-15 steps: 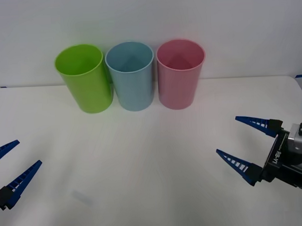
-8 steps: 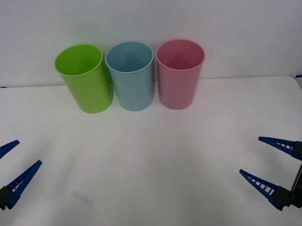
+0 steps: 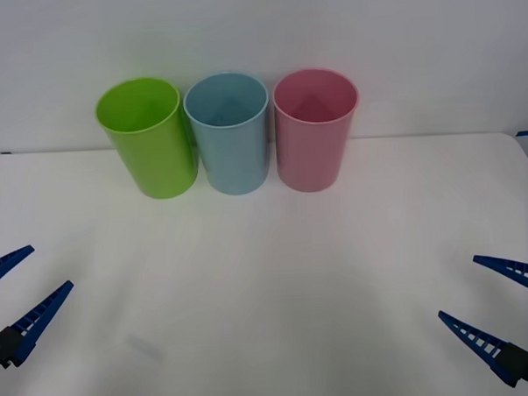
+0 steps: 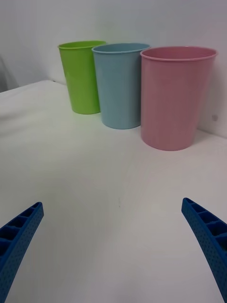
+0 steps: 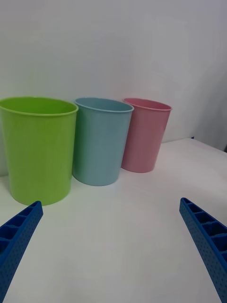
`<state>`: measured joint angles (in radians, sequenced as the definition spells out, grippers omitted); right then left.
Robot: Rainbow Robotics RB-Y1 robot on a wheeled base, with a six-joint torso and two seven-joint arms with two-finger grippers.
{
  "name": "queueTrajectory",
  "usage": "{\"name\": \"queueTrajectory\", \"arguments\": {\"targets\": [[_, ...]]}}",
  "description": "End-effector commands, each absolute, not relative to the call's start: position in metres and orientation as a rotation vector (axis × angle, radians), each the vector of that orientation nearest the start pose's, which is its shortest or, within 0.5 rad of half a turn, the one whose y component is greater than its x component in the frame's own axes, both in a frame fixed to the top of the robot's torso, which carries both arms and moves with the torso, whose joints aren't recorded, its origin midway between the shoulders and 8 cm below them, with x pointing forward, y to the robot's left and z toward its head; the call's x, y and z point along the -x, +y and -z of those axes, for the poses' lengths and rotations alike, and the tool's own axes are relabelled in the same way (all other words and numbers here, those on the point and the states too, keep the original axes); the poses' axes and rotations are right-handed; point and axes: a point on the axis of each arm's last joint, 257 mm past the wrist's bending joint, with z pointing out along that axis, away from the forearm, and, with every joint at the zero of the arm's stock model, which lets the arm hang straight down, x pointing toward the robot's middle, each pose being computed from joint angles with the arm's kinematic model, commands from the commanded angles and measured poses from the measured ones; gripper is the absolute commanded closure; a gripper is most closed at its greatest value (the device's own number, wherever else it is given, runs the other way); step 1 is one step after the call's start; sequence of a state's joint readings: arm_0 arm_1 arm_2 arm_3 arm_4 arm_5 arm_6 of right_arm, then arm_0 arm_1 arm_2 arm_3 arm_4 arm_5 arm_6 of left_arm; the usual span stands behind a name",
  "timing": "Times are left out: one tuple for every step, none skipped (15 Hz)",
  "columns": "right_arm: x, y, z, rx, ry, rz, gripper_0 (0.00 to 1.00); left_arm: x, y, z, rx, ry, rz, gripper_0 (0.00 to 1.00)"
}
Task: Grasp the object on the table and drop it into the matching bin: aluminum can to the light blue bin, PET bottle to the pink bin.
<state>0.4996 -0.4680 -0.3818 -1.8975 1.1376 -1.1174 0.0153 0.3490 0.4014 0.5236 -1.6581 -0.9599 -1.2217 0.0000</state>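
While our left gripper [image 3: 23, 292] and right gripper [image 3: 495, 311] sit spread and empty at the frame's lower corners, we see no can on the table [image 3: 268, 294]; light blue bin [image 3: 229, 134] and pink bin [image 3: 315, 130] stand upper centre, reachable.

three cups [image 3: 230, 134] rowed at table [image 3: 267, 277] rear

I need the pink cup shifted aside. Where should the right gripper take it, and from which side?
Probably the rim of the pink bin on its right side, from above, one finger inside, one outside: it stands upright, mouth open, with the light blue bin close on its left. The open right gripper is nearest.
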Motion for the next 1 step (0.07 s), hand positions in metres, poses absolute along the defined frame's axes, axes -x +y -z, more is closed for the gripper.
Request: {"name": "queueTrajectory", "arguments": {"targets": [[-0.3123, -0.2718, 0.2061, 0.743, 1.588, -0.494, 0.0, -0.3423, 0.3297, 0.1689, -0.465, 1.441, 0.567, 0.0]]}}
